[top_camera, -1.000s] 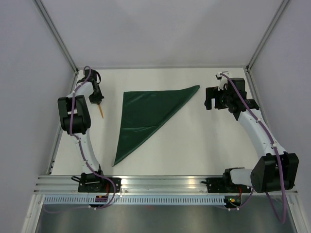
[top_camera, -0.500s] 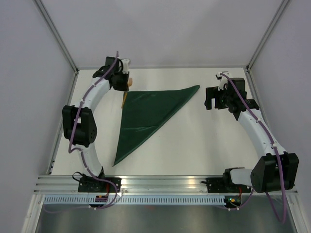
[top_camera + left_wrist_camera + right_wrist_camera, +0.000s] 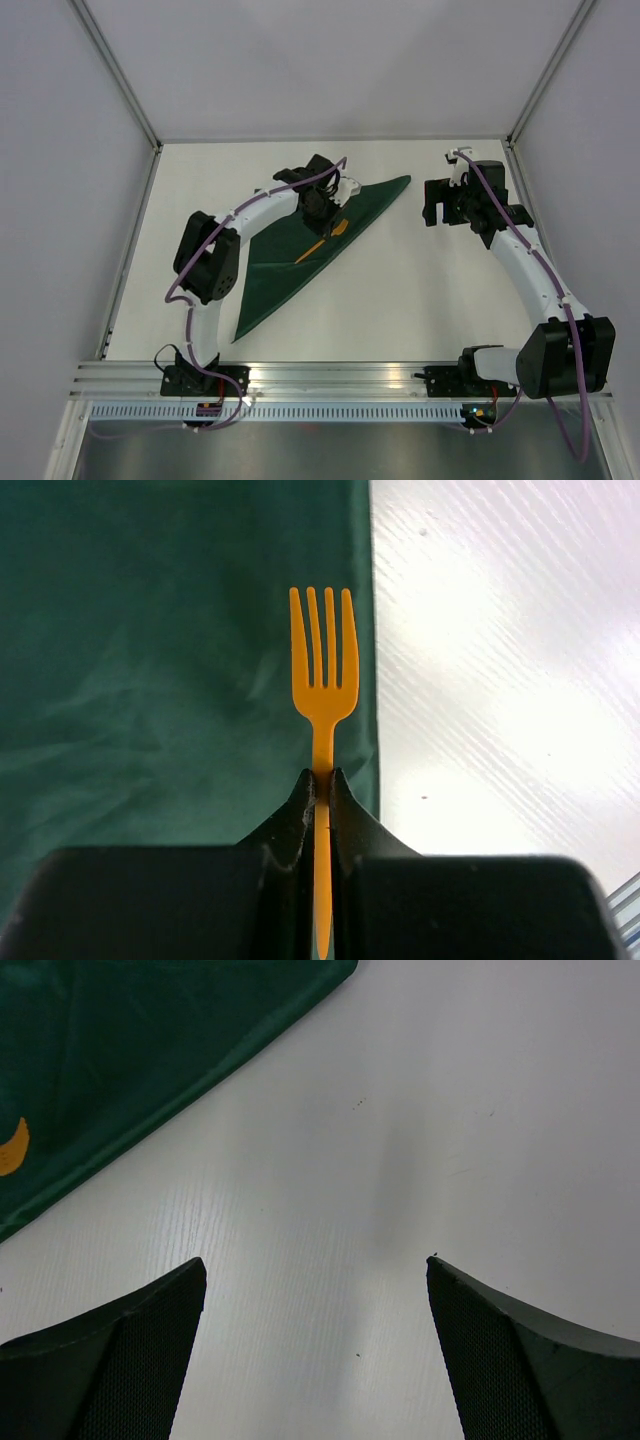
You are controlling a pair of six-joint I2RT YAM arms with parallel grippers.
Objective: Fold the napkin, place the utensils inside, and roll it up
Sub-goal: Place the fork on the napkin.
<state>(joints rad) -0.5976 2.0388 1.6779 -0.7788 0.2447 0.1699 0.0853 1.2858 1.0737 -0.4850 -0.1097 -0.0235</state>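
Observation:
The dark green napkin [image 3: 285, 240] lies folded into a triangle at mid table. My left gripper [image 3: 321, 230] is over its upper right part, shut on the handle of an orange fork [image 3: 322, 244]. In the left wrist view the gripper [image 3: 320, 777] pinches the fork [image 3: 322, 680], which lies along the napkin [image 3: 150, 680] beside its long edge. My right gripper [image 3: 432, 210] is open and empty, right of the napkin's far tip; its wrist view [image 3: 315, 1265] shows bare table, the napkin [image 3: 130, 1050] and an orange end of the fork [image 3: 12, 1147].
White table top [image 3: 400, 290] with a metal rail [image 3: 330, 375] along the near edge and grey walls on three sides. No other utensil shows in any view.
My left arm has swung right from the table's left side, carrying the fork, and now holds it over the napkin. The right arm and the napkin have not moved.

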